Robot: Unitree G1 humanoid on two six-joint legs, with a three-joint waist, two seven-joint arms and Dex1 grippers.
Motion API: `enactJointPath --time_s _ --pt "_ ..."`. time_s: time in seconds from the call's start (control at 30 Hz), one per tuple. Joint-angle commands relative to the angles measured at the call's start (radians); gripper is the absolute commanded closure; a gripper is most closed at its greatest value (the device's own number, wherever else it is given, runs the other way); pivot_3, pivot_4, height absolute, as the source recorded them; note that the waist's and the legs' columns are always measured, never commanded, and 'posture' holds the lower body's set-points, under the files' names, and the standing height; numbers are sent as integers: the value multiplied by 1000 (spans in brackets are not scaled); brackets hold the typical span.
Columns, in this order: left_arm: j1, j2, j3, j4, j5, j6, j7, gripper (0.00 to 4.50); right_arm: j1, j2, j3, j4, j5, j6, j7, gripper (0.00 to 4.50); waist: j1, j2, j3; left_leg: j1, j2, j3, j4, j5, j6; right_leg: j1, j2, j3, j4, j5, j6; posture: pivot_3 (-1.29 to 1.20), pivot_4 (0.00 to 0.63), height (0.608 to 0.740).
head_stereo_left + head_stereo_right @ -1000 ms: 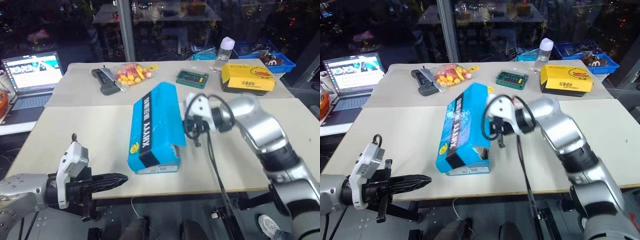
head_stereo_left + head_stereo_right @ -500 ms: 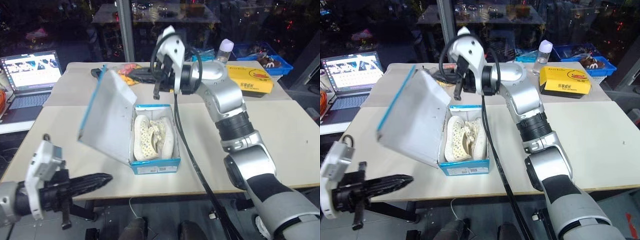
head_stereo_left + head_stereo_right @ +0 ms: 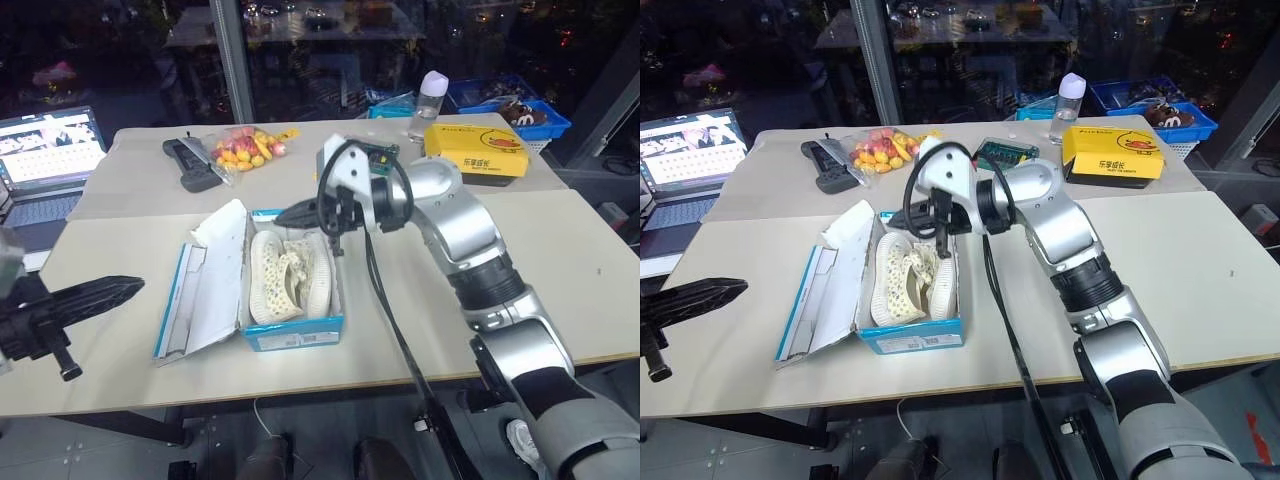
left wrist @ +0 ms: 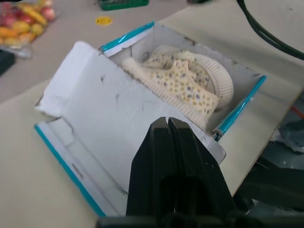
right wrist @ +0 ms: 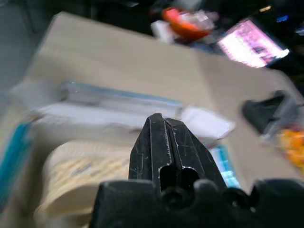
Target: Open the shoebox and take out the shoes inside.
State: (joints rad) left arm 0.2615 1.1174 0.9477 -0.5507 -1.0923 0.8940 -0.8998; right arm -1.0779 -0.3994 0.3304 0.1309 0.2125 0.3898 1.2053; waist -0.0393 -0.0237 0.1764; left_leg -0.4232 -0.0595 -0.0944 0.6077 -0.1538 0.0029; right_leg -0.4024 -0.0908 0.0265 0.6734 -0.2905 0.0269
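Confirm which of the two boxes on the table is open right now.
The blue shoebox near the front edge: its lid lies flipped back flat on the robot's left, with the cream shoes showing inside. The yellow box at the far right is closed.

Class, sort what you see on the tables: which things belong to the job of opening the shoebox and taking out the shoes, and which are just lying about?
Belongs to the job:
- shoebox, lid open
- shoes inside it
- right gripper, left gripper, jaws shut

Lying about:
- laptop
- bag of toy fruit
- black remote
- yellow box
- bottle
- green board
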Motion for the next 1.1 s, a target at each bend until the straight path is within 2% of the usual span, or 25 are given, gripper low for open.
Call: enactJointPath --time_s 0.03,0.13,0.17,0.2,0.27,0.33,0.37,0.53,0.8,1.07,1.1 --pt "-72 64 -145 115 73 -74 -125 4450 21 -61 30 -114 21 52 93 4500 -1 0 0 0 0 0 0 0 0 0 0 0 0 0 0 0 150 740" --pt "-115 88 -273 234 187 -171 -226 4450 29 -72 47 -113 -3 40 97 4500 -7 0 0 0 0 1 -1 0 0 0 1 1 0 0 0 0 150 740" --pt "-140 95 -316 277 226 -204 -248 3930 27 -72 49 -105 -10 38 94 4224 -11 0 0 0 1 2 -1 0 0 -2 1 3 0 1 -1 0 150 740" --pt "-161 99 -350 311 259 -233 -266 3750 26 -72 50 -101 -14 39 94 3942 -12 0 0 0 2 3 -2 0 0 -2 2 3 0 1 -1 0 150 740" --pt "-206 105 -405 361 304 -269 -298 3036 24 -70 51 -98 -15 43 98 3402 -11 0 0 0 3 3 -2 -1 -1 -3 3 4 0 1 -1 0 150 740" --pt "-265 102 -456 402 335 -295 -318 2222 17 -63 49 -85 -14 43 102 2642 -8 0 0 0 4 4 -1 -1 -2 -3 4 5 0 1 -2 0 150 740" --pt "-292 100 -475 417 347 -303 -326 1969 10 -55 49 -68 -19 35 98 2372 -6 0 0 0 4 4 -1 -1 -2 -3 4 5 0 1 -2 0 150 740" --pt "-376 89 -514 425 368 -301 -347 126 -61 27 78 202 -137 -147 25 612 -9 0 0 0 4 4 0 -1 -2 -2 4 6 0 2 -1 0 150 740" --pt "-372 80 -472 370 351 -251 -345 55 -138 133 107 584 -253 -413 16 592 -10 0 0 -1 4 5 0 -1 -2 -4 5 6 2 2 -1 0 150 740" --pt "-354 64 -436 338 359 -227 -325 55 -149 187 96 714 -286 -497 60 592 -11 0 0 2 4 5 0 -1 -2 -3 6 7 4 2 -1 0 150 740" --pt "-353 62 -434 337 360 -227 -322 14 -152 190 92 722 -287 -500 62 838 -11 0 0 2 4 5 0 -1 -2 -3 6 7 4 2 -1 0 150 740"
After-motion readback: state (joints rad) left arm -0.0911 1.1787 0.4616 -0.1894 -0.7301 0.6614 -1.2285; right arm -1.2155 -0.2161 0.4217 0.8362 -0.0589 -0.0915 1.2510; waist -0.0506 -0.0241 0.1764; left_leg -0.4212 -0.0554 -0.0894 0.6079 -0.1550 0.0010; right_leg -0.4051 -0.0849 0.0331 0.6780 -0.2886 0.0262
